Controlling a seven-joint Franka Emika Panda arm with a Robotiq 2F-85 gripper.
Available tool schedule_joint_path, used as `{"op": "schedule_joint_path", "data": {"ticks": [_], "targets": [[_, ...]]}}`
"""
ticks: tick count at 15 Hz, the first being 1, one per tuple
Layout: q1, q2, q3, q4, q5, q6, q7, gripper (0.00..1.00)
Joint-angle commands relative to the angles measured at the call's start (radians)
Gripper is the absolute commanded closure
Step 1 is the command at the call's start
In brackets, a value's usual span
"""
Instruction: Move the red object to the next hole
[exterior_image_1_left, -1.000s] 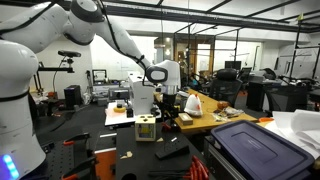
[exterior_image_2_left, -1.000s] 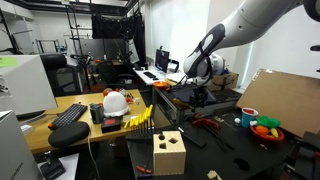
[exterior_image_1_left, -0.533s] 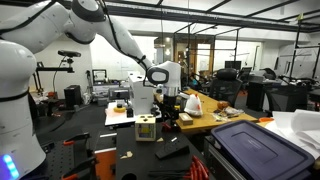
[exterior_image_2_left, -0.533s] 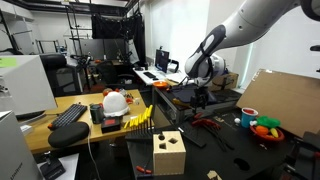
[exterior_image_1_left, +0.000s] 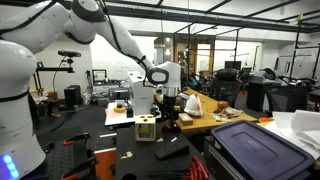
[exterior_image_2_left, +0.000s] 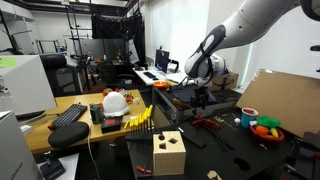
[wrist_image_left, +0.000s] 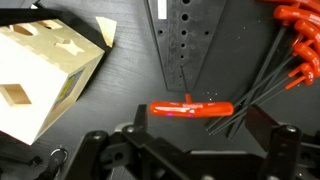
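**Exterior view, arm entering from the left.**
- White arm (exterior_image_1_left: 95, 25), reaching right over the black bench (exterior_image_1_left: 135, 155).
- Claw (exterior_image_1_left: 168, 100), pointing down above the bench; jaw spacing too small to read here.
- Wooden box (exterior_image_1_left: 147, 127), on the bench just left of and nearer than the claw.
- White hard hat (exterior_image_1_left: 195, 103), on the tan table to the right.
- Dark lidded bin (exterior_image_1_left: 250, 148), near right corner.
- Red object: just below the claw.

**Exterior view, arm entering from the upper right.**
- Claw (exterior_image_2_left: 200, 97), well above the far part of the bench (exterior_image_2_left: 235, 150).
- Wooden box (exterior_image_2_left: 168, 152), nearer the camera, well apart from the claw.
- White hard hat (exterior_image_2_left: 116, 102) and keyboard (exterior_image_2_left: 68, 113), on the table at left.
- Bowl of fruit (exterior_image_2_left: 265, 128) and blue cup (exterior_image_2_left: 249, 117), at right.

**Wrist view.**
- Claw (wrist_image_left: 182, 135), jaws spread wide, holding nothing.
- Red object (wrist_image_left: 192, 108), the crosswise handle of a hex key standing upright, between the fingers' lines and touching neither, at the near end of the perforated metal strip (wrist_image_left: 182, 45).
- Wooden box (wrist_image_left: 40, 70), left, with shaped cut-outs in its faces.
- Red-handled hex keys (wrist_image_left: 295, 50), right, with dark shafts fanning towards the red object.
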Motion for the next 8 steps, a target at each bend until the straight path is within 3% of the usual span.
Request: {"op": "schedule_joint_path", "data": {"ticks": [1, 8], "targets": [[-0.006, -0.024, 0.009, -0.007, 0.012, -0.017, -0.014, 0.00], [-0.023, -0.003, 0.023, 0.018, 0.013, -0.041, -0.009, 0.00]]}}
